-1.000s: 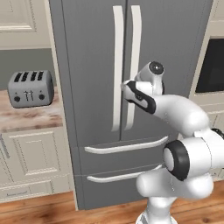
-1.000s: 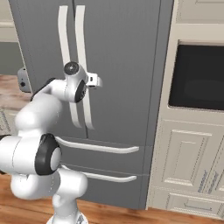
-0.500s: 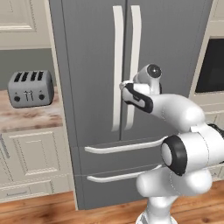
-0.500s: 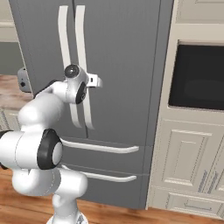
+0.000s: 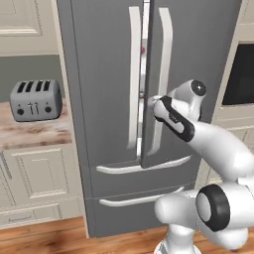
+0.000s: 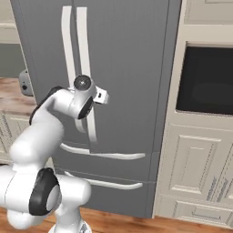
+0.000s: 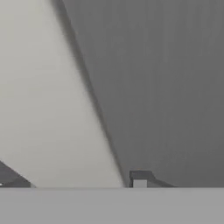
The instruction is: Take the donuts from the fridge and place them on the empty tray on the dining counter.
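Since a second ago the fridge's [image 5: 99, 74] right door [image 5: 198, 49] has come off its seal. It was flush with the left door then, and now a thin bright slit of white interior runs between the two in the left base view. The claw [image 5: 149, 102] has drawn its fingers in from a wide spread over the same second.

From where I stand, the claw is pressed up to the right door handle [image 5: 166, 59] about halfway down its long white curve, with the wrist bent toward the door. Along the hand view, the pale handle [image 7: 43, 109] spans the whole space between the two dark finger tips [image 7: 140, 178], and the grey door face [image 7: 166, 87] slants away beside it. The fingers look clenched on the handle, one on each side, gripping nothing else.

The fridge stands directly in front of the arm, so the claw is right at its front face, beside the seam between the doors. The left door handle [image 5: 134, 74] hangs just across the slit, untouched. High in the gap sits a small pinkish spot [image 5: 144, 49], too small to identify.

A grey toaster [image 5: 35, 99] sits on the counter to the fridge's left, and a dark wall oven [image 6: 205, 82] is set in the cream cabinets to its right.
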### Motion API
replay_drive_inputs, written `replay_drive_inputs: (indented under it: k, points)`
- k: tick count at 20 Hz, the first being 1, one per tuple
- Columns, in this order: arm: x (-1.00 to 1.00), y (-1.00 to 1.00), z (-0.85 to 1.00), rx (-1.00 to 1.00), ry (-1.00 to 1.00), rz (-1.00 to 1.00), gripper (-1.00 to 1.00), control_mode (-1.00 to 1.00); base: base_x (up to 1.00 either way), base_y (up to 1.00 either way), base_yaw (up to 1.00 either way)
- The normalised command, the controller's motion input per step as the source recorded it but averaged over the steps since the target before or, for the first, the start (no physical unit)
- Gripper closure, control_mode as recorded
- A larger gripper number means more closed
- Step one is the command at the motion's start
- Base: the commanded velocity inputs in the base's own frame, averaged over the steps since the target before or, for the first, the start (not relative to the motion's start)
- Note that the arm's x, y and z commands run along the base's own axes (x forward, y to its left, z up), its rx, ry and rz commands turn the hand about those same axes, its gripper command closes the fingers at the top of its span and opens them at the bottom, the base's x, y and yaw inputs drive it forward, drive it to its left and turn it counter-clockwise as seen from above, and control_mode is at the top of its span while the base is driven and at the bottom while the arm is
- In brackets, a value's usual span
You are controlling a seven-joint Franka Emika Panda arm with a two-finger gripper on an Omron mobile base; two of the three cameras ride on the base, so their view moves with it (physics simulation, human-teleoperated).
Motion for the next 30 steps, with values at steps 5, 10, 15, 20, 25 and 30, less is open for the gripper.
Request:
replay_drive_inputs:
  k: [5,10,15,20,25,30]
  points:
    - [-1.00,-1.00,0.00,0.24,0.00,-0.07,1.00,-1.00,0.00,0.00,0.00]
    - [-1.00,-1.00,0.00,0.18,0.00,-0.11,1.00,-1.00,0.00,0.00,0.00]
    - [-1.00,-1.00,0.00,0.13,-0.07,-0.15,-1.00,-1.00,0.00,0.00,0.00]
    - [-1.00,-0.47,0.26,0.08,-0.19,-0.29,-1.00,-1.00,0.00,0.00,0.00]
    - [-1.00,-0.01,0.47,0.00,-0.21,-0.55,-1.00,-1.00,0.00,0.00,0.00]
    - [-0.98,0.22,0.72,-0.03,-0.06,-0.49,-1.00,-1.00,0.00,0.00,0.00]
